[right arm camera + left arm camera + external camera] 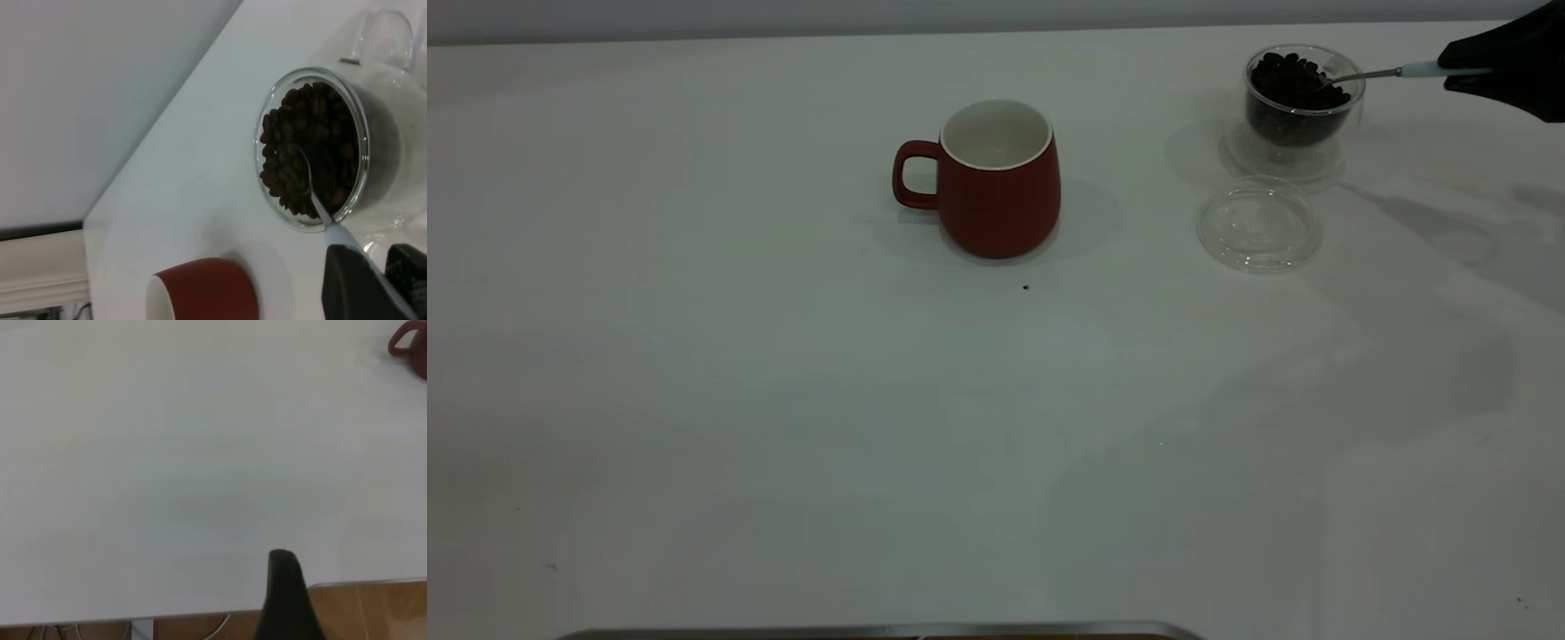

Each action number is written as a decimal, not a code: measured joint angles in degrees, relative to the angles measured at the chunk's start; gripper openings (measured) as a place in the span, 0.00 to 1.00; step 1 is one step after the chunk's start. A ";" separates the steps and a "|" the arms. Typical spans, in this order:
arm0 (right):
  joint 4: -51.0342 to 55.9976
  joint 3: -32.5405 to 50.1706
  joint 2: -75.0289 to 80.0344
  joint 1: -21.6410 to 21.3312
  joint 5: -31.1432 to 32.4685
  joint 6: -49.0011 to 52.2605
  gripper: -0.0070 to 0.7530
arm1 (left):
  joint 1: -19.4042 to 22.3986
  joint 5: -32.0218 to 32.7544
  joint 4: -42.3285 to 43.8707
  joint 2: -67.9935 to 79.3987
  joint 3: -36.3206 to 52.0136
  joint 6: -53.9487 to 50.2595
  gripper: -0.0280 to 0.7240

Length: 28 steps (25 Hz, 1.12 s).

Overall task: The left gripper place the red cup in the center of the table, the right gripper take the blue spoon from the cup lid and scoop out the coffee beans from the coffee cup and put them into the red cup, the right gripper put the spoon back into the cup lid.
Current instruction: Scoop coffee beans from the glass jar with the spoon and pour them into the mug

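While the red cup (996, 182) is sitting mid-table, the spoon is reaching into the beans.

Going left to right on the table (694, 400): the left gripper (288, 600) is hanging over the table's near edge, well apart from everything, and honestly can't tell if its fingers are wide or closed. Next, the red cup is standing upright, handle pointing left. The cup lid (1259, 224) is lying flat just in front of the coffee cup (1303, 98). The right gripper (1463, 69) is clamping the blue spoon (1392, 73) by its handle, bowl resting on the coffee beans (310, 150).
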 joint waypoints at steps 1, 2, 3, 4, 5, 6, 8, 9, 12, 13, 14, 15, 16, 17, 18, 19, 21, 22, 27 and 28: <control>0.00 0.00 0.18 -0.30 0.46 0.48 0.15 | 0.00 0.00 0.00 0.00 0.00 0.00 0.82; 0.00 0.00 0.32 -0.43 0.79 0.87 0.15 | 0.00 0.00 0.00 0.00 0.00 0.00 0.82; 0.00 0.00 0.46 -0.60 1.08 1.25 0.15 | 0.00 0.00 0.00 0.00 0.00 0.00 0.82; 0.00 0.00 0.58 -0.81 1.49 1.44 0.15 | 0.00 0.00 0.00 0.00 0.00 0.00 0.82; -0.05 0.00 0.65 -0.95 1.67 1.53 0.15 | 0.00 0.00 0.00 0.00 0.00 0.00 0.82; -0.05 0.00 0.65 -1.01 1.96 1.71 0.15 | 0.00 0.00 0.00 0.00 0.00 0.00 0.82; -0.05 0.00 0.65 -1.00 2.81 2.18 0.15 | 0.00 0.00 0.00 0.00 0.00 0.00 0.82; -0.05 0.00 0.65 -1.07 2.98 2.30 0.15 | 0.00 0.00 0.00 0.00 0.00 0.00 0.82; -0.05 0.00 0.65 -1.13 3.47 2.36 0.15 | 0.00 0.00 0.00 0.00 0.00 0.00 0.82; -0.05 0.00 0.65 -1.13 3.86 2.36 0.15 | 0.00 0.00 0.00 0.00 0.00 0.00 0.82; -0.05 0.00 0.65 -1.13 4.17 2.36 0.15 | 0.00 0.00 0.00 0.00 0.00 0.00 0.82; -0.05 0.00 0.65 -1.13 4.55 2.24 0.15 | 0.00 0.00 0.00 0.00 0.00 0.00 0.82; -0.05 0.00 0.65 -1.13 4.99 2.06 0.15 | 0.00 0.00 0.00 0.00 0.00 0.00 0.82; -0.05 0.00 0.65 -1.13 5.49 1.90 0.15 | 0.00 0.00 0.00 0.00 0.00 0.00 0.82; -0.05 0.00 0.65 -1.13 6.00 1.71 0.15 | 0.00 0.00 0.00 0.00 0.00 0.00 0.82; -0.05 0.00 0.65 -1.13 6.48 1.47 0.15 | 0.00 0.00 0.00 0.00 0.00 0.00 0.82; -0.05 0.00 0.65 -1.13 7.77 0.83 0.15 | 0.00 0.00 0.00 0.00 0.00 0.00 0.82; -0.05 0.00 0.65 -1.13 8.50 0.61 0.15 | 0.00 0.00 0.00 0.00 0.00 0.00 0.82; -0.05 0.00 0.65 -0.46 11.05 0.05 0.15 | 0.00 0.00 0.00 0.00 0.00 0.00 0.82; -0.05 0.00 0.65 -0.01 11.13 -0.02 0.15 | 0.00 0.00 0.00 0.00 0.00 0.00 0.82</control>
